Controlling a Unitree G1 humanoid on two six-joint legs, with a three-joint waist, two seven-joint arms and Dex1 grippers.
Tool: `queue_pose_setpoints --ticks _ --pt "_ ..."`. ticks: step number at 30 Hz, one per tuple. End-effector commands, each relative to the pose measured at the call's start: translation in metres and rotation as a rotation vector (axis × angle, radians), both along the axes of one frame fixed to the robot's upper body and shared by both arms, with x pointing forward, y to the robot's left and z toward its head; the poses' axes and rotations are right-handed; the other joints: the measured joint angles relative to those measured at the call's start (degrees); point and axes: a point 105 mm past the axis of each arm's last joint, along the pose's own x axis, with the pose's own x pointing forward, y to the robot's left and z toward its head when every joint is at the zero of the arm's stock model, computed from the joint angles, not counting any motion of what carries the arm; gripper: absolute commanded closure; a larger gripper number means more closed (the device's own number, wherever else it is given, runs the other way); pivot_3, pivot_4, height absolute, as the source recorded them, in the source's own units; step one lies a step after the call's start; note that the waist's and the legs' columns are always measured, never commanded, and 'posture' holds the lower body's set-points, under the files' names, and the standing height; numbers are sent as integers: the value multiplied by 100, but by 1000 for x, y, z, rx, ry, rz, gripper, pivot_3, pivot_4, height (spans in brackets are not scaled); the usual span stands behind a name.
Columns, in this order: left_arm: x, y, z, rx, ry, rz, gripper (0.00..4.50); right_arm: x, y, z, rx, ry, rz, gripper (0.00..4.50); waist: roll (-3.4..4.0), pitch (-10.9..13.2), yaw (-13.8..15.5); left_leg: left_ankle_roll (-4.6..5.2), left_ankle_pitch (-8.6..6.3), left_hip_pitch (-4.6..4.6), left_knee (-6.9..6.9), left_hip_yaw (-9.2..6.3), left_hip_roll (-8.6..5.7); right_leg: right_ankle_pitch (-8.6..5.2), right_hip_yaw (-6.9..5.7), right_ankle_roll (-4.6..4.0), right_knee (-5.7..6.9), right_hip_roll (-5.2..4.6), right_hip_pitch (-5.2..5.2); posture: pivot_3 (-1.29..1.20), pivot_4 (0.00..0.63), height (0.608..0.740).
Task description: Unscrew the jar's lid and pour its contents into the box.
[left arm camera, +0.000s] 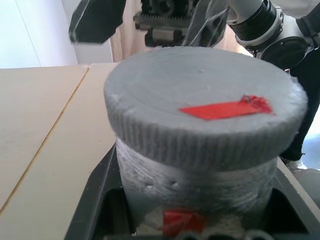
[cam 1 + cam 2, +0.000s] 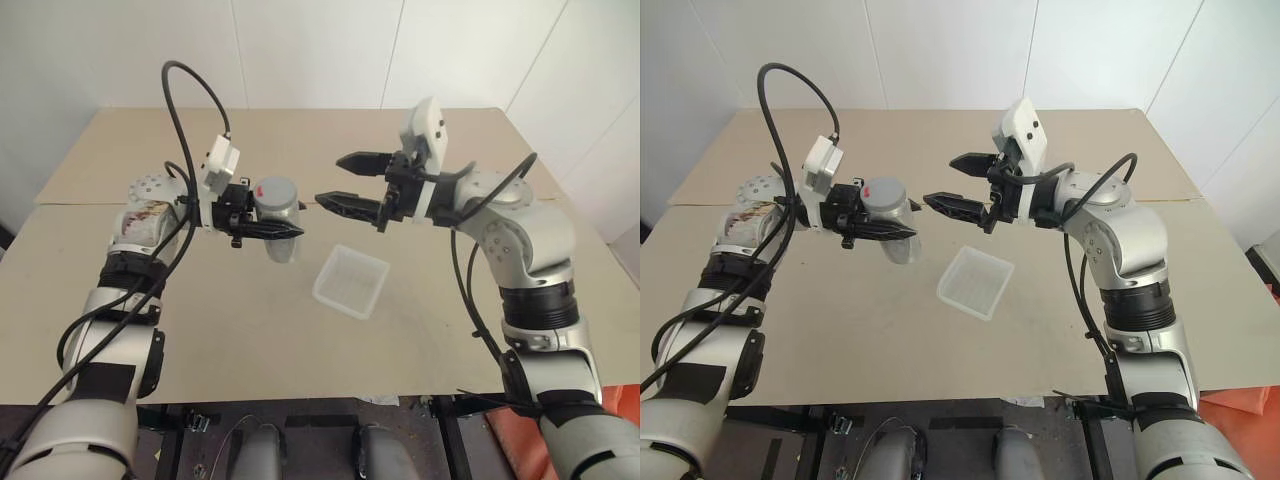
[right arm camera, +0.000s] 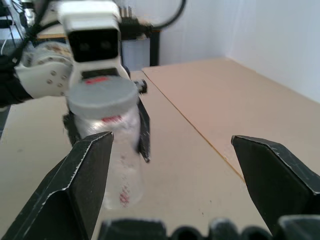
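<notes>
Above the desk (image 2: 480,340), left of its middle, our left gripper (image 2: 285,231) is clamped on the jar (image 2: 278,222), holding it upright and clear of the surface with the lid (image 2: 273,190) on top, a red mark on its face. Our right gripper (image 2: 348,182) hangs level just beside the lid, fingers spread wide and touching nothing. Near the desk's middle lies the box (image 2: 351,281). We cannot make out any contents through the jar's wall.
</notes>
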Motion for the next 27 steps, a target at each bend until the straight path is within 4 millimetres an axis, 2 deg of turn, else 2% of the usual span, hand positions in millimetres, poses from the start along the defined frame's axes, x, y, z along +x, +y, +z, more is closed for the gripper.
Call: queue_pose_setpoints --ticks 1,6,14,22,27 --pt "0 -5 14 -16 -60 -22 2511 -18 5 19 23 -54 49 65 0 0 6 0 0 0 0 0 0 0 0 0 0 0 1 0 150 740" --pt "-1 -9 12 -18 -60 -34 2511 -27 23 14 -22 -38 65 65 0 0 -6 0 0 1 1 0 0 0 0 0 1 0 0 0 150 740" --pt "-1 -10 12 -18 -63 -37 2511 -20 44 20 -69 -23 6 65 0 0 -4 0 0 0 0 0 0 0 0 0 1 0 -1 0 150 740" --pt "-1 -10 12 -18 -62 -37 2511 -25 58 22 -89 -22 34 65 0 0 6 0 0 -1 1 -1 0 0 -1 0 1 -1 0 0 150 740" --pt "-1 -10 13 -19 -63 -36 2511 -20 63 18 -105 -28 15 65 0 0 -3 0 0 0 1 -1 0 0 -1 0 1 0 -1 0 150 740"
